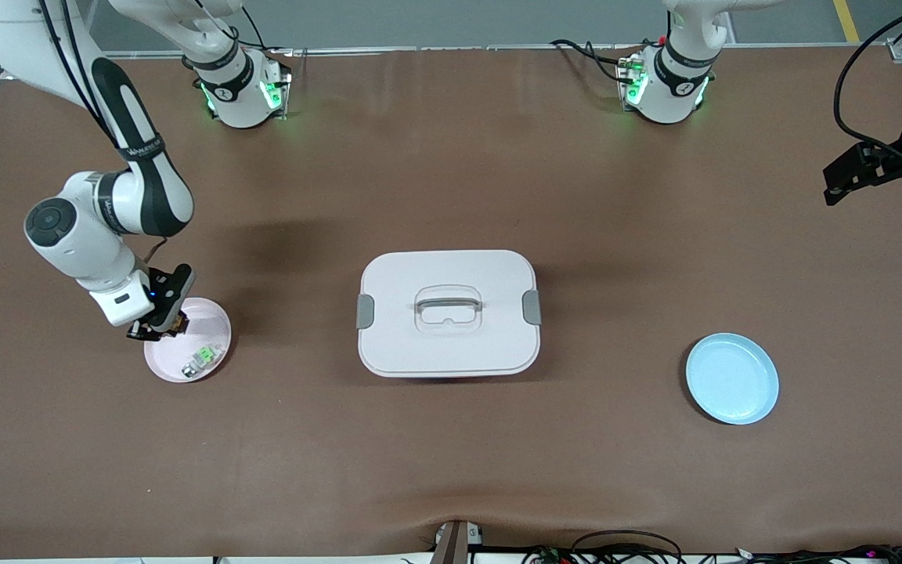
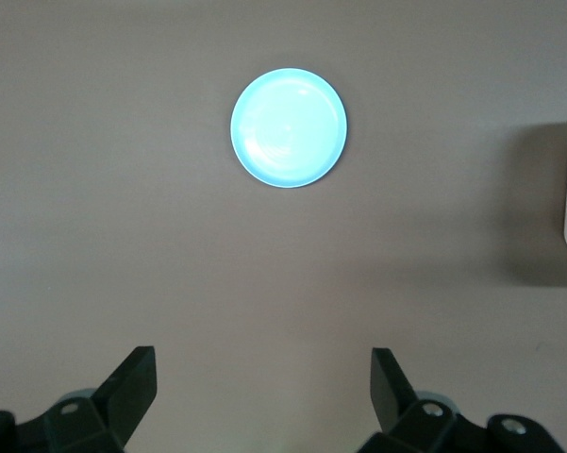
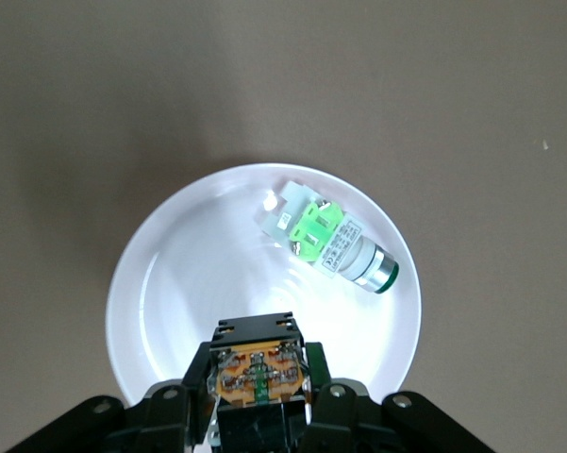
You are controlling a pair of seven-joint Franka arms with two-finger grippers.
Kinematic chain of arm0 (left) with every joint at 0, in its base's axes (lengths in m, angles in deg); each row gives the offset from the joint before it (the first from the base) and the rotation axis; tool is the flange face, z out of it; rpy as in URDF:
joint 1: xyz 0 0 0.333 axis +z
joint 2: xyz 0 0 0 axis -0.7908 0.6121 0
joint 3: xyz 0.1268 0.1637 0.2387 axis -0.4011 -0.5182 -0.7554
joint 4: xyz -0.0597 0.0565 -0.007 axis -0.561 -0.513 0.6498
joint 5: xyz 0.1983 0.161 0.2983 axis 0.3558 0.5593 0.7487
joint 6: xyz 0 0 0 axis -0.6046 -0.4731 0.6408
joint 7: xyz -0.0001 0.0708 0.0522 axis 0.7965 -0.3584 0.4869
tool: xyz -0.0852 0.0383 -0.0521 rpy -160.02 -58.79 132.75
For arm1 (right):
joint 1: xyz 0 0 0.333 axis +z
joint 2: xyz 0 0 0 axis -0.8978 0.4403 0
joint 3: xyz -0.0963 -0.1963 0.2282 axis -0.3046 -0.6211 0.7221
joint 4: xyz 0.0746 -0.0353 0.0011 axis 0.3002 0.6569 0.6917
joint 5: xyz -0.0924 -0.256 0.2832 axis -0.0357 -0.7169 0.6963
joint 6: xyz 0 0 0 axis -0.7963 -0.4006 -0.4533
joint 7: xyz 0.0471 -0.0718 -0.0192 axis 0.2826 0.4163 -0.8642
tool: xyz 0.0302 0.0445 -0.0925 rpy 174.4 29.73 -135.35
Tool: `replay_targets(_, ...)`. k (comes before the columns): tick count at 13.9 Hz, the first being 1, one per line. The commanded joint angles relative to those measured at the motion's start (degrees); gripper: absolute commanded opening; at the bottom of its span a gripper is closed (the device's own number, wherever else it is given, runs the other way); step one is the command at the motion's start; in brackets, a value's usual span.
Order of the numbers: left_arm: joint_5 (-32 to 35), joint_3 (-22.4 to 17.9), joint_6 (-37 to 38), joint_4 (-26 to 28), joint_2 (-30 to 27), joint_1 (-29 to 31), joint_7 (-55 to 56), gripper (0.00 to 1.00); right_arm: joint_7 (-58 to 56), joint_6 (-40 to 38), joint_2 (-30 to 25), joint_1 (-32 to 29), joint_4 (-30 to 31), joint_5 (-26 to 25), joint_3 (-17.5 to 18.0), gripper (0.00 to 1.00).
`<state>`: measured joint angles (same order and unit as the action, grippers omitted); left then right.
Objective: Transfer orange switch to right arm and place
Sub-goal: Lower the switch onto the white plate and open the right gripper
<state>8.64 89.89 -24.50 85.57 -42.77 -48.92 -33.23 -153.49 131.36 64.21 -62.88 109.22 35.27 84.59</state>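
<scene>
Two grippers: right gripper [image 3: 260, 401] clamps the small black orange-faced switch [image 3: 260, 376] over the round pink plate [image 1: 214, 319]; left gripper [image 2: 264, 387] waits wide, above the brown surface [image 1: 451, 157].

right gripper [image 3: 260, 396] low, fingers clamped, wrist angled down; left gripper [image 2: 262, 389] raised, fingers spread, arm waiting.

brown table [image 1: 451, 470], white lidded box [image 1: 449, 313] (centre), pink plate [image 1: 165, 364], blue plate [image 1: 732, 378]
</scene>
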Motion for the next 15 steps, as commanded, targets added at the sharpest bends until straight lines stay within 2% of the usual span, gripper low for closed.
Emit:
replay_targets(1, -0.64, 0.66, 1.16, 0.03, -1.07, -0.34, -0.25, 1.00, -1.00, 3.94, 3.45, -2.23, -0.72, -0.81, 1.21, 0.00)
replay_targets(5, -0.64, 2.16, 3.00, 0.03, -1.07, -0.34, 0.37, 1.00, -1.09, 4.93, 5.39, -2.14, -1.16, -0.72, 1.38, 0.00)
replay_targets(10, -0.73, 2.07, 3.01, -0.50, -0.89, -0.08, 0.02, 1.00, -1.09, 4.93, 7.50, -1.97, -1.69, -0.54, 1.56, 0.00)
replay_targets(14, -3.80, 1.19, 3.01, -0.94, -0.63, 0.71, -0.68, 1.00, -0.39, 4.84, 7.77, -1.79, -1.86, -0.11, 1.65, 0.00)
replay_targets(15, -3.80, 1.19, 3.01, -0.94, -0.63, 0.71, -0.69, 1.00, 0.05, 4.41, 7.77, -1.88, -2.47, 0.51, 1.65, 0.96)
